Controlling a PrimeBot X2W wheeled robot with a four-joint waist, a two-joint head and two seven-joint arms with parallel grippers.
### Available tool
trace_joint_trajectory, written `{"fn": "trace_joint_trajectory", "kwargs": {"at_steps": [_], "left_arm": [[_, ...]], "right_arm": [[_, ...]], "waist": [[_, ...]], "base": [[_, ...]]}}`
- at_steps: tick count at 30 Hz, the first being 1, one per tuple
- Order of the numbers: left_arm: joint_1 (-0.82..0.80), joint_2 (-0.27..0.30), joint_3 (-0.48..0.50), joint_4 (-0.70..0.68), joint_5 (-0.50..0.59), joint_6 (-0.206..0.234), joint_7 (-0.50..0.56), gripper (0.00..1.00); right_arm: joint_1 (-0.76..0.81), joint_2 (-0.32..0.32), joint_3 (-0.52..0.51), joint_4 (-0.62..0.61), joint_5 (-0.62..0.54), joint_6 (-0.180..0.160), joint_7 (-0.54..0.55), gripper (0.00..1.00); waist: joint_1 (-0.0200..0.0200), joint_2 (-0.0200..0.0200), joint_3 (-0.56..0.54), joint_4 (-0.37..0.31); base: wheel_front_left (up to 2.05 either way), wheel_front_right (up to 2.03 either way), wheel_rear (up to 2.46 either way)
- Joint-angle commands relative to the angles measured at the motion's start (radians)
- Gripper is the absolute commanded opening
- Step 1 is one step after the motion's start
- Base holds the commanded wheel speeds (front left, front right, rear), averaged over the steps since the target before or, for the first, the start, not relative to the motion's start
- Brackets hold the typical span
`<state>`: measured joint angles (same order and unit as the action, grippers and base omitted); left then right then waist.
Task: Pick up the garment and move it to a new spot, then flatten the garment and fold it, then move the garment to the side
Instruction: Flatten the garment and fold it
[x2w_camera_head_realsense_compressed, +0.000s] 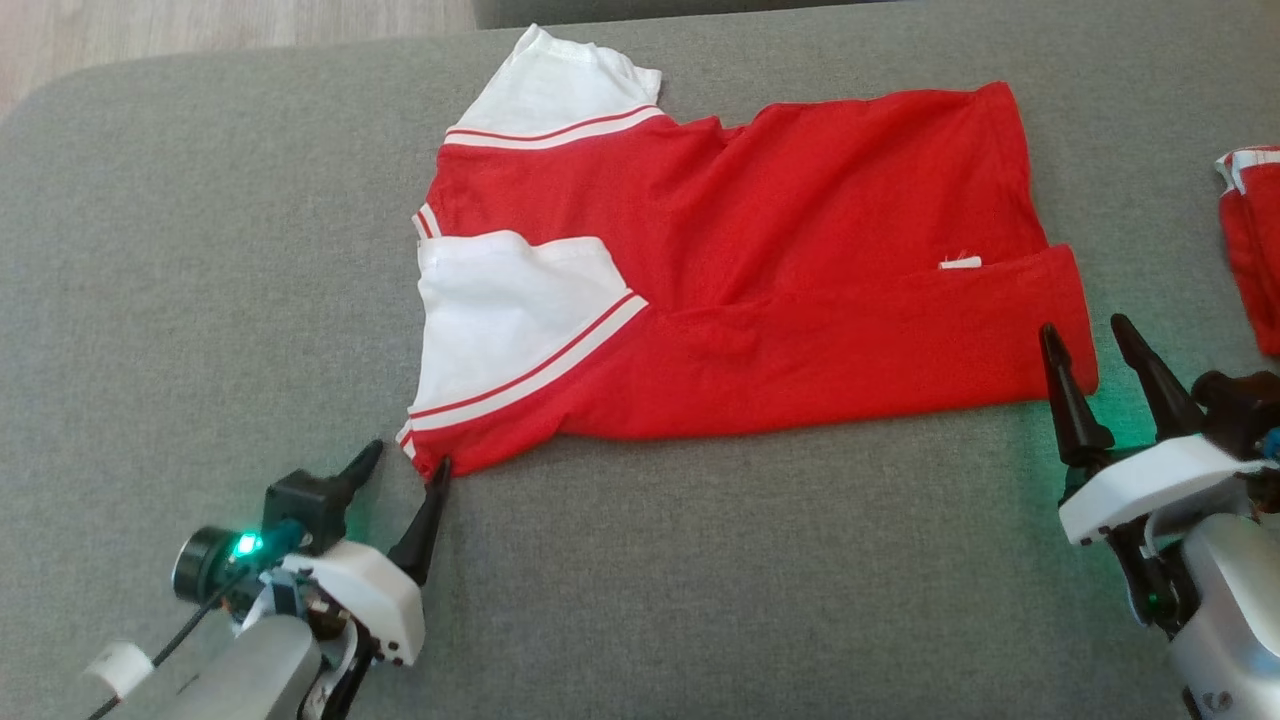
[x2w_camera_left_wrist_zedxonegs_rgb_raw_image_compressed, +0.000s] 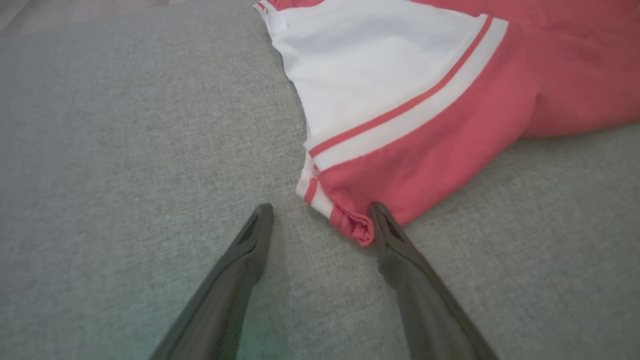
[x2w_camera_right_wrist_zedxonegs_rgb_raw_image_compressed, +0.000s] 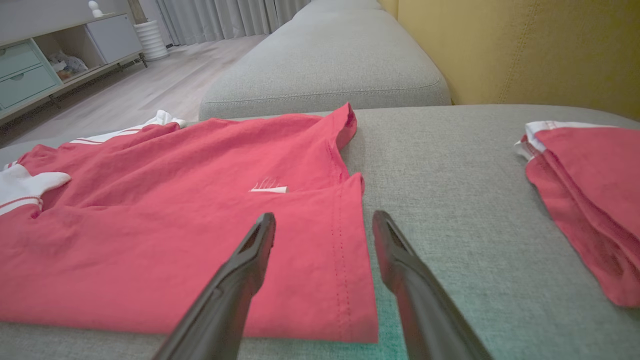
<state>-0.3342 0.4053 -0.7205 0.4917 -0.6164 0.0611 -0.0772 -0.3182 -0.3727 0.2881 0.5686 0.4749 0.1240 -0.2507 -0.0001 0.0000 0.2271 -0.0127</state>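
Head view, shirt: the red and white shirt (x2w_camera_head_realsense_compressed: 740, 270) lies mid-sofa (x2w_camera_head_realsense_compressed: 200, 250), near long edge already folded up over the body, white sleeve (x2w_camera_head_realsense_compressed: 500, 320) on top.
Head view, left gripper: the left gripper (x2w_camera_head_realsense_compressed: 409, 456) is low at the shirt's near-left corner, jaws spread, holding nothing.
Head view, right gripper: the right gripper (x2w_camera_head_realsense_compressed: 1084, 326) is at the near-right hem, jaws likewise spread and empty.
Head view, risk: a second shirt (x2w_camera_head_realsense_compressed: 1250, 250) sits just beyond the right gripper, so a sideways move could land on it or drag it.
Left wrist view, corner: the rolled corner (x2w_camera_left_wrist_zedxonegs_rgb_raw_image_compressed: 357, 227) sits against the right finger, possibly touching, though it is hard to tell.
Left wrist view, risk: it lies off-centre between the fingers, so a pinch may catch only the roll and slip.
Right wrist view, hem: the hem (x2w_camera_right_wrist_zedxonegs_rgb_raw_image_compressed: 357, 260) runs between the fingers, the left finger over cloth, the right over bare sofa.
Right wrist view, risk: closing here may grab only the top layer, so the fold would open on lifting.
Both, risk: an uneven lift would skew the fold.
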Motion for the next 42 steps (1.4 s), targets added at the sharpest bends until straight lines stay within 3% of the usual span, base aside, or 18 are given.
{"fn": "trace_joint_trajectory", "kwargs": {"at_steps": [1,3,4,5,6,17,22,23,24,25,33,42], "left_arm": [[-0.043,0.031,0.016,0.002,0.009,-0.006,0.01,1.0],[-0.056,0.025,0.003,0.004,0.016,-0.019,0.013,1.0],[-0.061,0.024,-0.003,0.004,0.019,-0.026,0.013,0.57],[-0.064,0.023,-0.006,0.003,0.02,-0.032,0.012,0.36],[-0.065,0.023,-0.012,0.002,0.02,-0.041,0.015,0.0],[-0.093,0.066,-0.028,-0.068,0.063,-0.027,0.011,0.0],[-0.101,0.089,-0.021,-0.106,0.066,-0.012,0.017,0.0],[-0.1,0.092,-0.02,-0.108,0.067,-0.009,0.016,0.0],[-0.099,0.095,-0.02,-0.11,0.068,-0.005,0.015,0.0],[-0.097,0.097,-0.02,-0.113,0.069,-0.002,0.013,0.0],[-0.059,0.103,-0.033,-0.137,0.054,-0.016,-0.003,0.0],[0.047,0.104,-0.05,-0.209,0.021,-0.005,-0.021,0.0]], "right_arm": [[0.004,-0.008,0.005,-0.025,-0.005,0.007,-0.011,1.0],[0.006,-0.007,0.005,-0.019,-0.004,0.007,-0.011,1.0],[0.007,-0.007,0.005,-0.016,-0.004,0.007,-0.011,1.0],[0.007,-0.006,0.004,-0.012,-0.004,0.007,-0.011,1.0],[0.008,-0.005,0.002,-0.008,-0.004,0.007,-0.011,1.0],[-0.017,-0.013,-0.045,0.133,-0.006,0.007,0.006,1.0],[-0.053,0.008,-0.035,0.209,0.0,0.007,0.107,1.0],[-0.057,0.01,-0.032,0.215,0.003,0.007,0.119,0.48],[-0.062,0.01,-0.029,0.22,0.006,0.007,0.127,0.06],[-0.065,0.01,-0.022,0.224,0.01,0.007,0.135,0.0],[-0.039,-0.033,0.008,0.202,0.051,0.007,0.158,0.0],[0.097,-0.097,-0.033,0.126,0.09,0.007,0.12,0.0]], "waist": [[0.0001,0.0,0.0,0.0],[0.0001,0.0,0.0,-0.001],[0.0001,0.0,-0.001,-0.001],[0.0001,0.0,-0.003,-0.001],[0.0001,0.0,-0.005,-0.001],[0.0001,0.0,-0.006,0.033],[0.0001,0.0,-0.004,0.045],[0.0001,0.0,-0.005,0.045],[0.0001,0.0,-0.006,0.046],[0.0001,0.0,-0.008,0.046],[0.0001,0.0,-0.061,0.041],[0.0001,0.0,-0.143,0.033]], "base": [[0.0,0.0,0.0],[0.0,0.0,0.0],[0.0,0.0,0.0],[0.0,0.0,0.0],[0.0,0.0,0.0],[0.0,0.0,0.0],[0.0,0.0,0.0],[0.0,0.0,0.0],[0.0,0.0,0.0],[0.0,0.0,0.0],[0.0,0.0,0.0],[0.0,0.0,0.0]]}}
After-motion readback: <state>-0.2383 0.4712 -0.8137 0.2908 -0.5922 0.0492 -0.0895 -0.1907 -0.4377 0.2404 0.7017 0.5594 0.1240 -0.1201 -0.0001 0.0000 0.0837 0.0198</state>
